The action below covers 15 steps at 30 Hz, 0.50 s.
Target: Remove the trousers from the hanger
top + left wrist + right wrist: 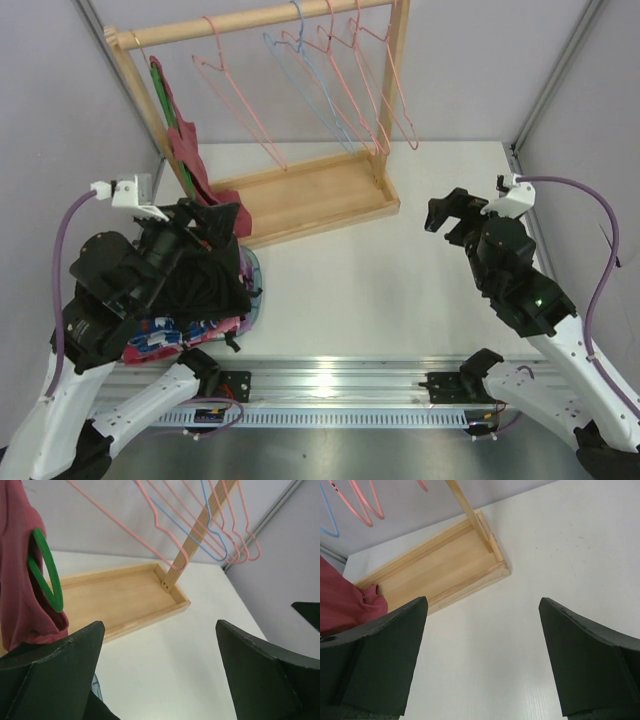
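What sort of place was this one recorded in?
Most likely a robot lab test cell rather than a home: plain grey partition walls enclose a white table, an aluminium mounting rail runs along its near edge, and the small wooden clothes rack stands on the tabletop.

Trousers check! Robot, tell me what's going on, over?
Left claw open, right claw open, both empty. Trousers heaped under the left arm, off the hanger. Hanger hangs bare on the rail. Nothing blocking.

Left gripper [159, 630] and right gripper [482, 605] hover, both spread wide, empty.
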{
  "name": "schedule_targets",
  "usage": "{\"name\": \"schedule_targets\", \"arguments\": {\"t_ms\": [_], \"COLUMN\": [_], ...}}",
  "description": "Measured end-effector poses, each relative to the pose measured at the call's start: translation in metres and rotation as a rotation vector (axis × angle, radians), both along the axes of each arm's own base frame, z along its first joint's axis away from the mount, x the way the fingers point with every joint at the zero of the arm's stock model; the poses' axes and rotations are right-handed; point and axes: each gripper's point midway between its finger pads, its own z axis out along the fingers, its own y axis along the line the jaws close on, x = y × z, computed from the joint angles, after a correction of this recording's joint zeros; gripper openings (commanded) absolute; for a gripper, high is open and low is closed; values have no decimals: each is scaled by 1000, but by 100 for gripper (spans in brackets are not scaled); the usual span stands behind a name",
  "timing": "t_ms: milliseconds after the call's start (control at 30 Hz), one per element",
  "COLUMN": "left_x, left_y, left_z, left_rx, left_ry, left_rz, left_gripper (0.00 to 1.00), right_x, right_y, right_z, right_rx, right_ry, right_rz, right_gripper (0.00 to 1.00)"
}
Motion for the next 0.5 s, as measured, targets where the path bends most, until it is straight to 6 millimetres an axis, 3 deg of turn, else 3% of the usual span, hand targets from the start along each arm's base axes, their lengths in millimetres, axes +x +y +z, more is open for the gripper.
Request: {"name": "schedule_targets", "arguments": {"t_ms": [100, 267, 367, 500], "left_x": [5, -5, -16, -28], "left_y": [-4, 7, 20, 30], "left_z": [-20, -46, -52, -60], "left_rx": [6, -10, -33, -69], "left_ry": [42, 54, 30, -21], "left_rz": [-3, 28, 53, 63], "left_gripper": [99, 100, 100, 100], "right_x": [-8, -28, -38, -45], "right_y": [-9, -28, -36, -40], "right_z": [-1, 6, -4, -35], "right_rx": [-2, 32, 49, 50], "right_ry": [-8, -67, -86, -62], "right_rz": [-9, -30, -35, -38], "right_gripper": [99, 99, 99, 99]}}
